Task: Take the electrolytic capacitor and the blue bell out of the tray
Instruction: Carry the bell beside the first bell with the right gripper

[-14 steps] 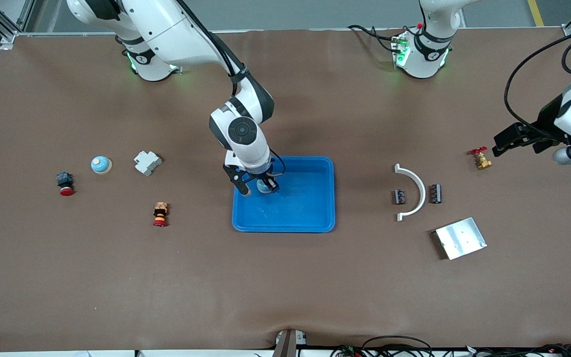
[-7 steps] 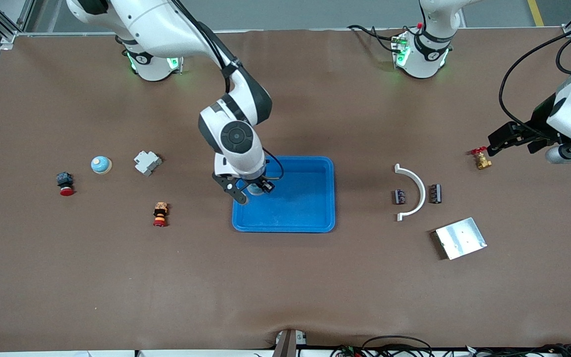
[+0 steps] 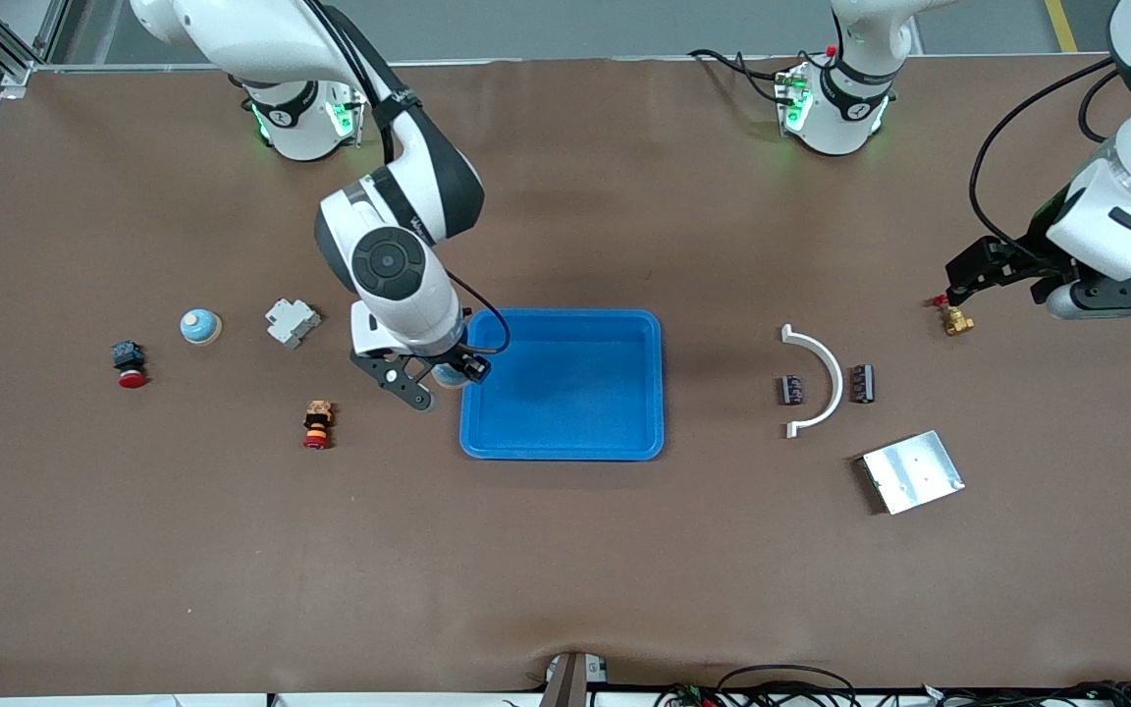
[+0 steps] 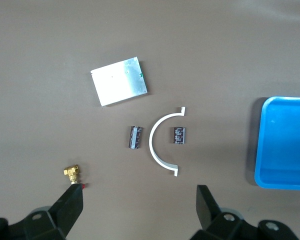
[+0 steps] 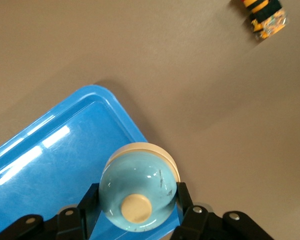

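My right gripper [image 3: 440, 379] is shut on a light blue bell [image 5: 138, 192] with a cream button and holds it over the edge of the blue tray [image 3: 575, 398] at the right arm's end. The tray [image 5: 50, 155] holds nothing. A second bell [image 3: 200, 326] stands on the table toward the right arm's end. Two dark capacitors [image 3: 791, 390] [image 3: 862, 383] lie either side of a white arc [image 3: 816, 378]; both capacitors [image 4: 135, 137] [image 4: 179, 135] also show in the left wrist view. My left gripper [image 4: 138, 205] is open and empty, in the air over the table beside a brass valve [image 3: 954, 316].
A metal plate [image 3: 912, 471] lies nearer the front camera than the capacitors. Toward the right arm's end lie a grey-white part [image 3: 292, 321], an orange-and-red button [image 3: 317, 423] and a black switch with a red cap [image 3: 129, 363].
My right gripper has carried the bell from over the tray's inside toward the right arm's end, to over the tray's edge. The left gripper has shifted slightly toward the valve.
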Controlling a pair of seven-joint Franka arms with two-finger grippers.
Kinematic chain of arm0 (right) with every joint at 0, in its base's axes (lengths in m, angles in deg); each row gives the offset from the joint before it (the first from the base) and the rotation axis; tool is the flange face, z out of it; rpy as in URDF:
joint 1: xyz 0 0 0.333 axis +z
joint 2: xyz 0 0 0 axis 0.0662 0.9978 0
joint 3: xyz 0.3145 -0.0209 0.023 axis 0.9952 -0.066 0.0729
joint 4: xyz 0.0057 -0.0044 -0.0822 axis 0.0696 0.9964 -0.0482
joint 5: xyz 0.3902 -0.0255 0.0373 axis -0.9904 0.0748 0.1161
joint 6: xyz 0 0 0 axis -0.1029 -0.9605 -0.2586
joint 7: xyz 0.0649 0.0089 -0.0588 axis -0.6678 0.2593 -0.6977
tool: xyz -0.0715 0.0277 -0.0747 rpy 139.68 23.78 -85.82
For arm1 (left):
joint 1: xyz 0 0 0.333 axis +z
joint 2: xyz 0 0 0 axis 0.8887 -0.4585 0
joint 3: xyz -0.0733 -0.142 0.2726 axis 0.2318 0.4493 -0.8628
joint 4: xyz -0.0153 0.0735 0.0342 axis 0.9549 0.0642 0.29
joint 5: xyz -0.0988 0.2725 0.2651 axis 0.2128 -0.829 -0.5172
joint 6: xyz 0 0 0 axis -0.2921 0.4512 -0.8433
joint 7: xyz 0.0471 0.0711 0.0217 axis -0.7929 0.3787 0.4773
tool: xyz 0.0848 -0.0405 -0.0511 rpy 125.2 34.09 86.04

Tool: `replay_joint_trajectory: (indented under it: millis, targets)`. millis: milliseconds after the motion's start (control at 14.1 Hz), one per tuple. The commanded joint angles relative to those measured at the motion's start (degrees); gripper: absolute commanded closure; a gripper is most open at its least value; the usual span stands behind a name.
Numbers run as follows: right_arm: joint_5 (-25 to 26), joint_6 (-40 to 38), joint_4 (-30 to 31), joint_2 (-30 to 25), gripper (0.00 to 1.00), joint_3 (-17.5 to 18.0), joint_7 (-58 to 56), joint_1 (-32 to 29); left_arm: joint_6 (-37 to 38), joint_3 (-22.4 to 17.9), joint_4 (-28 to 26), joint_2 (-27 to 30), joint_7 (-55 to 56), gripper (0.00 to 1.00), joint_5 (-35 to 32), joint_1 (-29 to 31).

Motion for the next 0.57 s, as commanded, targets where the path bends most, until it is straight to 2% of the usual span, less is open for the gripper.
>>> replay_joint_trajectory:
  millis: [0, 142, 427, 498]
  targets:
    - [1.0, 0.3, 5.9, -6.0, 1.0, 0.8, -6.2, -3.1, 1.5, -5.6, 1.3, -0.1, 0.5, 0.0, -1.4, -6.0]
    - [1.0, 0.3, 9.1, -9.5, 1.0, 0.8, -12.3, -5.7, 1.7, -10.2, 1.3, 0.0, 0.5, 0.0, -1.4, -10.5]
    - [1.0, 0.2, 13.7, -14.5, 1.0, 0.8, -25.7, -12.1, 1.8, -12.0, 1.3, 0.0, 0.5, 0.0, -1.4, -12.7]
    - [1.0, -0.3, 14.0, -14.8, 1.0, 0.8, -28.0, -13.1, 2.2, -13.7, 1.3, 0.0, 0.5, 0.0, -1.6, -14.7]
